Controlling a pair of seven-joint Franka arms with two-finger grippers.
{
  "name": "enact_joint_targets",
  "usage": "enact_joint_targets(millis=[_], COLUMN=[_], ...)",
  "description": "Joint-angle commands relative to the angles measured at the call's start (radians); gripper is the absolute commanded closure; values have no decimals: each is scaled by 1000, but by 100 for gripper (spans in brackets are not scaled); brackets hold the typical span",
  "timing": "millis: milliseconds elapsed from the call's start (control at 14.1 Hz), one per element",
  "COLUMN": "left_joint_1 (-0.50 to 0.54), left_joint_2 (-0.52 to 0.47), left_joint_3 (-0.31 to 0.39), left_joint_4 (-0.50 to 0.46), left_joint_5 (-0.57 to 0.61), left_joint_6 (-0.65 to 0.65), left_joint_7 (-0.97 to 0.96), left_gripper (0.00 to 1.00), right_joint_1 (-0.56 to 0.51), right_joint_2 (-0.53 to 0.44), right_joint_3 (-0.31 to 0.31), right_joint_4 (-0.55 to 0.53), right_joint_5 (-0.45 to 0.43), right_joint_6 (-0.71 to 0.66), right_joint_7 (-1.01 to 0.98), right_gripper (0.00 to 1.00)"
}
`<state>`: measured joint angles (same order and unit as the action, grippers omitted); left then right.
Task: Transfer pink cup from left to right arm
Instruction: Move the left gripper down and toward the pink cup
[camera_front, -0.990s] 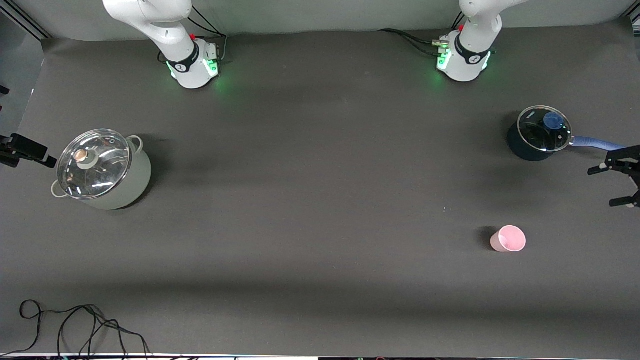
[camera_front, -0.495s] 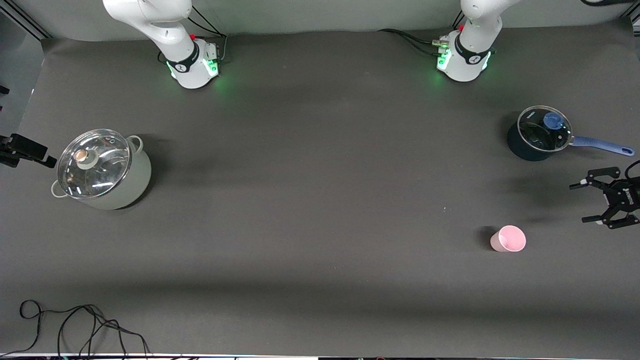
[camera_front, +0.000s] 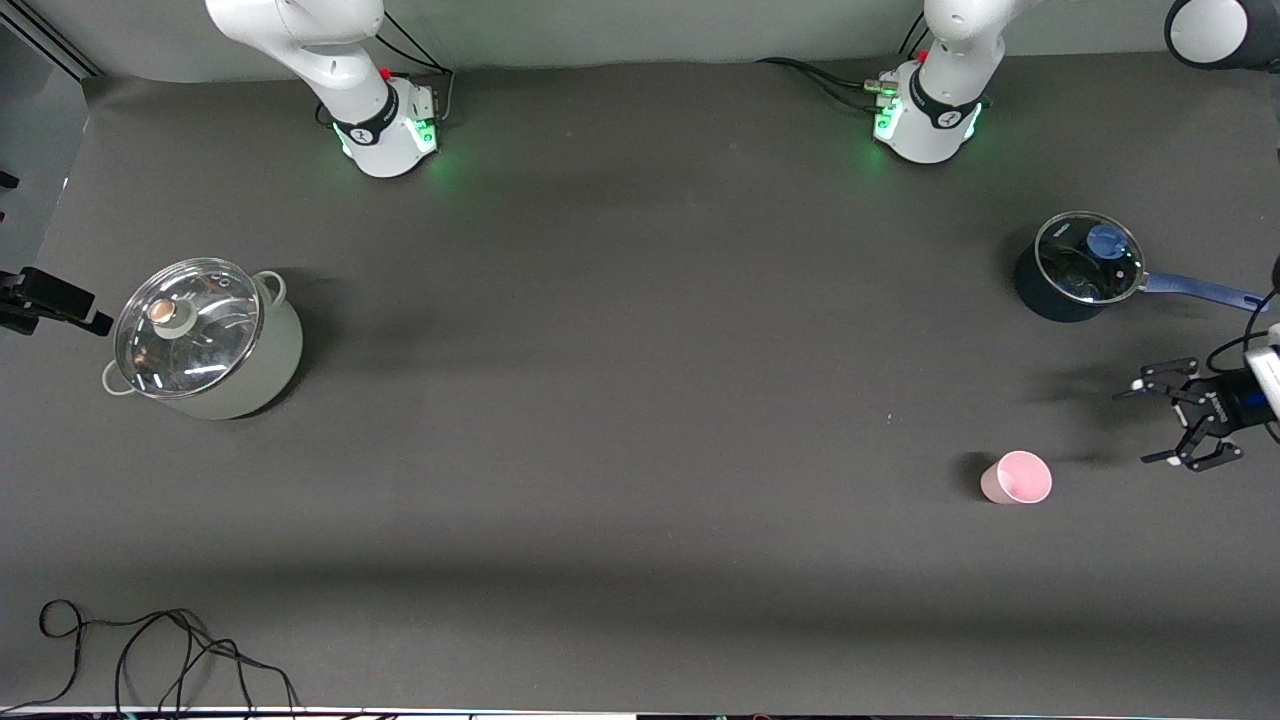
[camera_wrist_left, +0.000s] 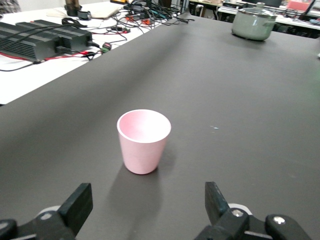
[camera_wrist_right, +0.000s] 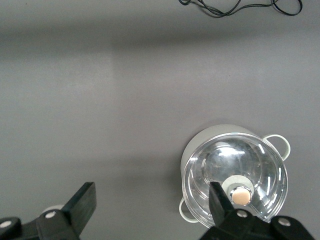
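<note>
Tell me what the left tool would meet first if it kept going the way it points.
Most likely the pink cup: it stands upright on the table, centred ahead of the open left tool, with nothing between them.

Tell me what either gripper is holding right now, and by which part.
Nothing is held. The left gripper is open beside the cup, apart from it; the right gripper is open above the pot.

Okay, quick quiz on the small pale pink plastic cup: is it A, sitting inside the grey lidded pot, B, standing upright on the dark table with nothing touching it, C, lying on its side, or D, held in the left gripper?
B: the small pale pink plastic cup stands upright, mouth up, on the dark table, while the open left gripper hangs apart from it toward the left arm's end.
</note>
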<state>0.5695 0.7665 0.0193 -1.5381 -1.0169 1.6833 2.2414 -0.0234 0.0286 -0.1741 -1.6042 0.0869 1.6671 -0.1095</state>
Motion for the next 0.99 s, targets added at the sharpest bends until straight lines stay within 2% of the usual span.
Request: enact_joint_targets(millis=[0, 495, 919], left_joint_1=[-26, -83, -96], left_joint_2=[31, 126, 148], left_joint_3=[-1, -2, -58], left_joint_4=[-42, -65, -88], left_joint_5=[-107, -250, -264], left_joint_6=[76, 147, 222], left_joint_7=[154, 340, 343], left_gripper=[0, 0, 0], right_joint_1=[0, -1, 2], right_joint_2=[1, 4, 7], right_joint_3=[-2, -1, -1], right_joint_4=[23, 35, 36], right_joint_5=[13, 11, 14], right_joint_6=[-20, -20, -20], right_joint_7=[-15, -13, -6], right_gripper=[0, 0, 0])
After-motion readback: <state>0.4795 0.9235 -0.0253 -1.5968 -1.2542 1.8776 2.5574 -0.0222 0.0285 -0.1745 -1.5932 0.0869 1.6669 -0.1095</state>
